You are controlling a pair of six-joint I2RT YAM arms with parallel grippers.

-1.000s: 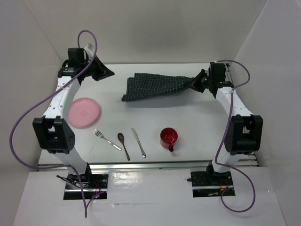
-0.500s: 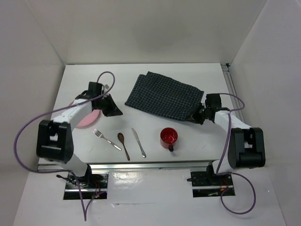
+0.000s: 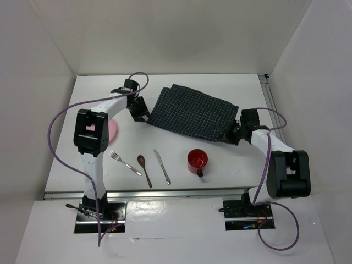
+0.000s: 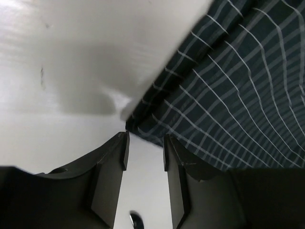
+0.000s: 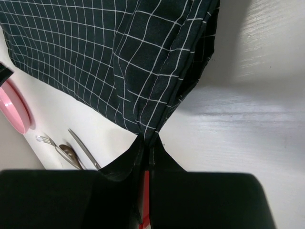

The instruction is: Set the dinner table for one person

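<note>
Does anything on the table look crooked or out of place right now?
The checked cloth lies askew, diagonal to the table edge, and bunches at the corner pinched by the right gripper, jaws shut.

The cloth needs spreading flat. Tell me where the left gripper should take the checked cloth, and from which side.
Probably best: take the checked cloth at its left corner, coming low from the left. It lies mostly flat on the table, so only an edge offers a bite, and that corner sits just ahead of the open left gripper, opposite the pinch of the right gripper.
</note>
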